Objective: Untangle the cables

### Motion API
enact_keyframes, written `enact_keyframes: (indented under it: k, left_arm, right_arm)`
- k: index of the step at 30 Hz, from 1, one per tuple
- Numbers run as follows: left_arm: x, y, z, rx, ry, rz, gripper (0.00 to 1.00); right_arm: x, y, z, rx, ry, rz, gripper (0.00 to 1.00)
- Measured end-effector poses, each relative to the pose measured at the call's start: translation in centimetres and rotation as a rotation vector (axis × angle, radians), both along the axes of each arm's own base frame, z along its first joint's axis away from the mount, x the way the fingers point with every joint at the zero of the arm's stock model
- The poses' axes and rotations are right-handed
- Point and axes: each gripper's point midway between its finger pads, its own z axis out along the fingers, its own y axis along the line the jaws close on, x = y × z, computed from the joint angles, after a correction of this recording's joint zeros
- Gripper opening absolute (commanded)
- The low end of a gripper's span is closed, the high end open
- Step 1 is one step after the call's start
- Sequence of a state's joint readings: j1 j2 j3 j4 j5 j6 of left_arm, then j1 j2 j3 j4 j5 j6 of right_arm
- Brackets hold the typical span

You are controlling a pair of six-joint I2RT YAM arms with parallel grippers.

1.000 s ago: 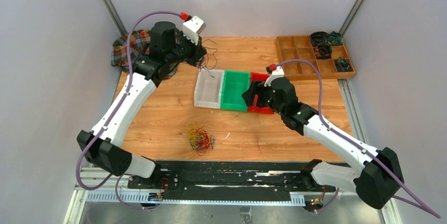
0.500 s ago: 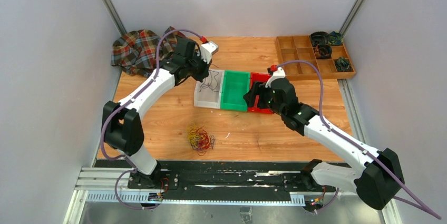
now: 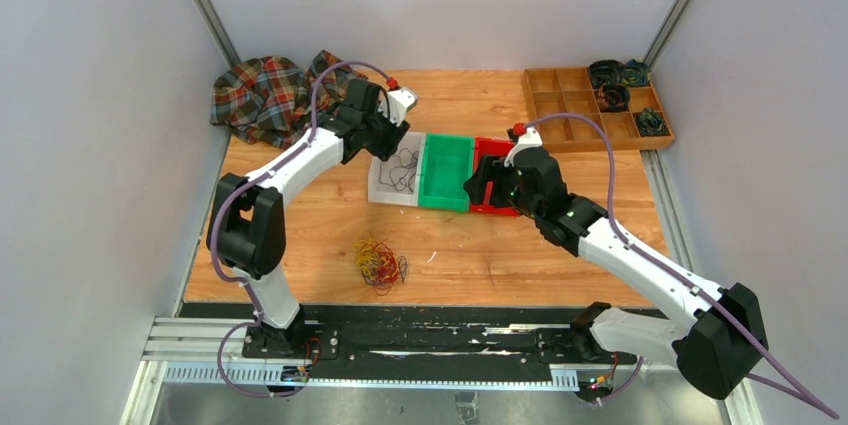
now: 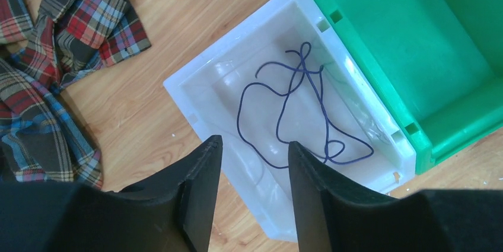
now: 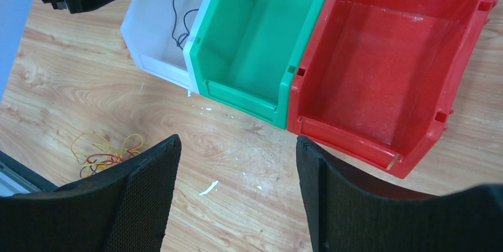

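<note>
A single purple cable (image 4: 303,68) lies loose in the white bin (image 4: 178,86), also seen from above as the purple cable (image 3: 400,167). My left gripper (image 4: 255,142) hovers over the bin's back-left rim, open, with nothing between its fingers. A small tangle of yellow and dark red cables (image 3: 378,263) rests on the wood near the front edge; the tangle (image 5: 104,151) shows at the lower left of the right wrist view. My right gripper (image 5: 237,138) is open and empty above bare wood, just in front of the green bin (image 5: 255,38) and red bin (image 5: 385,56).
A plaid cloth (image 3: 262,95) is bunched at the back left corner. A wooden compartment tray (image 3: 570,110) at the back right holds dark cable coils (image 3: 612,75). The three bins stand side by side mid-table. Grey walls close in both sides.
My left arm swung from the back left over to the white bin and its gripper opened; the purple cable now lies in the bin. The right arm barely moved.
</note>
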State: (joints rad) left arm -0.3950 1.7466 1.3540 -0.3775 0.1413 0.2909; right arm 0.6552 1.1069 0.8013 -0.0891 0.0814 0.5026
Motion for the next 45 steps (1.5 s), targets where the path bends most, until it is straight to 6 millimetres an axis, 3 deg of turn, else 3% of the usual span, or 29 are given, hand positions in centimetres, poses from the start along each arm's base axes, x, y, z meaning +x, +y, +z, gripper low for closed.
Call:
enact_keyframes:
  k: [6, 9, 11, 16, 23, 28, 33, 38, 45]
  left_arm:
    - [-0.1, 0.2, 0.5, 0.014, -0.001, -0.011, 0.56]
    - [-0.9, -0.2, 1.9, 0.008, 0.009, -0.057, 0.68]
    - [-2.2, -0.4, 3.1, 0.000, 0.027, -0.116, 0.70]
    - [-8.8, -0.4, 5.1, -0.033, 0.096, -0.307, 0.68]
    - [-19.7, 1.8, 2.0, -0.019, 0.296, -0.567, 0.64]
    - [-24.1, 2.4, 1.0, -0.039, 0.352, -0.697, 0.62]
    - [-27.7, 1.5, 0.0, -0.038, 0.377, -0.849, 0.60]
    - [-29.3, 1.4, -1.6, -0.017, 0.427, -0.926, 0.55]
    - [-28.0, 1.1, -3.0, 0.003, 0.408, -0.908, 0.41]
  right_arm:
    - [0.1, 0.1, 0.7, 0.009, -0.013, 0.001, 0.70]
    - [0.1, 0.1, 0.7, 0.007, -0.010, 0.001, 0.71]
    - [0.0, 0.1, 0.6, 0.006, -0.007, 0.003, 0.71]
    - [-0.3, 0.4, 0.5, 0.011, 0.004, 0.024, 0.71]
    - [-0.7, 0.8, 0.3, 0.018, 0.019, 0.053, 0.69]
    - [-0.9, 0.9, 0.2, 0.021, 0.026, 0.064, 0.67]
    - [-1.2, 1.3, -0.1, 0.017, 0.035, 0.077, 0.65]
    - [-1.4, 1.6, -0.5, 0.013, 0.046, 0.086, 0.61]
    - [-1.6, 1.8, -0.8, 0.018, 0.058, 0.091, 0.57]
